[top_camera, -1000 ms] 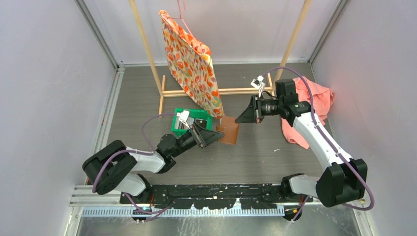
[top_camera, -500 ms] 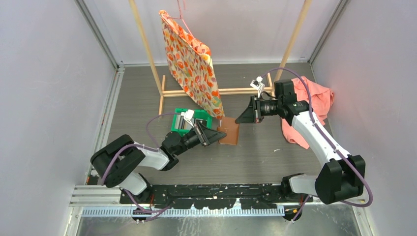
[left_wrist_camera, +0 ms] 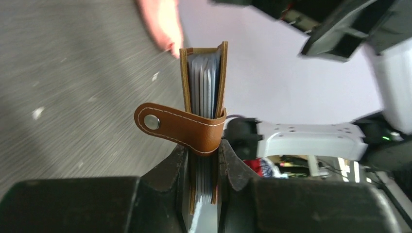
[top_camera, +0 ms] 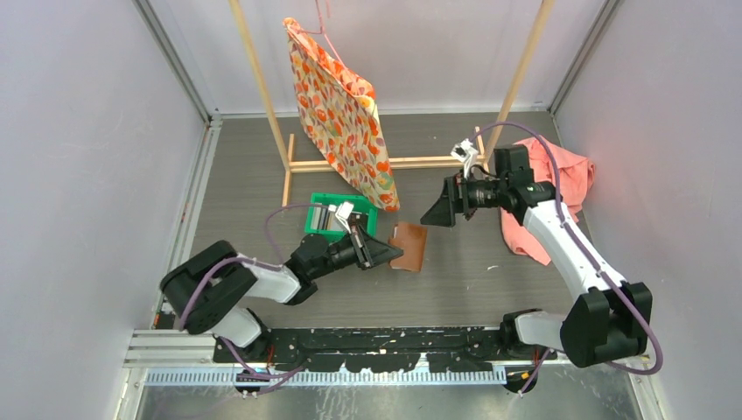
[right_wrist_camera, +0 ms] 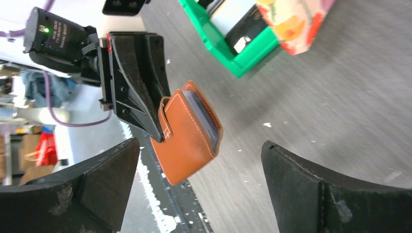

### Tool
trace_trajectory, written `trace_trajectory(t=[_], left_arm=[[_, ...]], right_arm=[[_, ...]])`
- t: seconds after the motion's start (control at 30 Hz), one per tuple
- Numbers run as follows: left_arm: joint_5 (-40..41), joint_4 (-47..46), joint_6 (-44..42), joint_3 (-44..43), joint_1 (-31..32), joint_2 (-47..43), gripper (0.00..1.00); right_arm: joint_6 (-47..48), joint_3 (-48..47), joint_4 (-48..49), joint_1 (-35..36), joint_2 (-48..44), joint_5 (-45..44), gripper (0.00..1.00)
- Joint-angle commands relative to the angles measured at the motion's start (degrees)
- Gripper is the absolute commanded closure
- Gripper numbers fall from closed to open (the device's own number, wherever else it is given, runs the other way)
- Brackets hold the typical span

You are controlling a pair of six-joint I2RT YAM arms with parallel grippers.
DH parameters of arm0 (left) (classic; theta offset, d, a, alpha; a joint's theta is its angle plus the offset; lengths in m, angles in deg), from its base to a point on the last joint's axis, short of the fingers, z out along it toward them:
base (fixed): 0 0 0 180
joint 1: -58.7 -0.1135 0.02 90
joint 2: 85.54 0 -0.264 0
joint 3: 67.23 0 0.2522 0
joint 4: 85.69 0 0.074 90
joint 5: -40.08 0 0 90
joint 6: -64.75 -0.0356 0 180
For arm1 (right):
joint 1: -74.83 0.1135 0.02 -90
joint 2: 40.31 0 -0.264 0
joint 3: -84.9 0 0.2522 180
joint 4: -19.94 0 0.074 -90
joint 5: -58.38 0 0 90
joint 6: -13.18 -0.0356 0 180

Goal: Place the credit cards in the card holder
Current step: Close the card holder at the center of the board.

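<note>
The brown leather card holder is pinched at its near edge by my left gripper, which is shut on it. In the left wrist view the card holder stands edge-on, its snap strap folded over to the left. Grey card edges show between its covers. My left gripper presses both covers. My right gripper hangs open a short way off to the right. In the right wrist view the card holder sits between those wide-apart fingers, touching neither. More credit cards stand in the green bin.
The green plastic bin sits just left of the card holder. A floral bag hangs from a wooden rack behind it. A pink cloth lies under the right arm. Grey walls close in both sides.
My left gripper has closed on the card holder and pulled it slightly nearer. My right gripper has sprung open and drawn back a little to the right.
</note>
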State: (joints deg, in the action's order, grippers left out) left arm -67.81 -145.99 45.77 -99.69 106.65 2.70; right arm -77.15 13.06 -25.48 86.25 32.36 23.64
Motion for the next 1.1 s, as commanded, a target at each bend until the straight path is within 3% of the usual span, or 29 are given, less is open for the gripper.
trace_trajectory(t=[0.0,0.03,0.07,0.17,0.2,0.33,0.6,0.87,0.97,1.07], left_arm=[[-0.37,20.36,-8.1,-1.13,1.64,-9.99,1.0],[1.61,31.53,-13.34,-3.31,2.87,-14.02,1.0],[6.4,51.37,-18.81,-8.4,5.68,-19.27,1.0],[27.07,85.28,-30.79,-20.38,13.51,-22.96,1.0],[30.02,94.5,-31.26,-23.31,14.64,-22.09,1.0],[44.19,113.22,-32.71,-35.89,21.02,-13.75,1.0],[67.15,132.9,-33.19,-59.63,29.9,12.21,1.0],[62.47,127.88,-35.57,-64.66,30.19,22.89,0.98],[59.27,125.6,-35.04,-63.62,30.19,23.53,0.67],[55.29,123.23,-34.24,-62.08,30.19,22.56,0.51]], right_arm=[[5.64,1.43,0.11,-4.27,-5.49,-2.58,0.0],[5.46,2.51,0.9,-5.0,-6.02,-2.74,0.0],[4.72,3.84,1.63,-5.54,-6.31,-3.12,0.0],[3.31,4.6,2.22,-6.59,-5.97,-2.01,0.0],[3.26,4.44,2.1,-6.83,-5.68,-1.37,0.0],[3.06,3.93,2.36,-7.21,-4.37,-2.56,0.0],[2.22,4.01,2.3,-9.06,-3.54,-4.36,0.0],[1.09,4.21,2.79,-10.64,-3.08,-4.55,0.0],[0.87,4.14,2.68,-10.63,-2.55,-4.48,0.0],[0.87,4.03,2.39,-12.65,-2.2,-4.29,0.0]])
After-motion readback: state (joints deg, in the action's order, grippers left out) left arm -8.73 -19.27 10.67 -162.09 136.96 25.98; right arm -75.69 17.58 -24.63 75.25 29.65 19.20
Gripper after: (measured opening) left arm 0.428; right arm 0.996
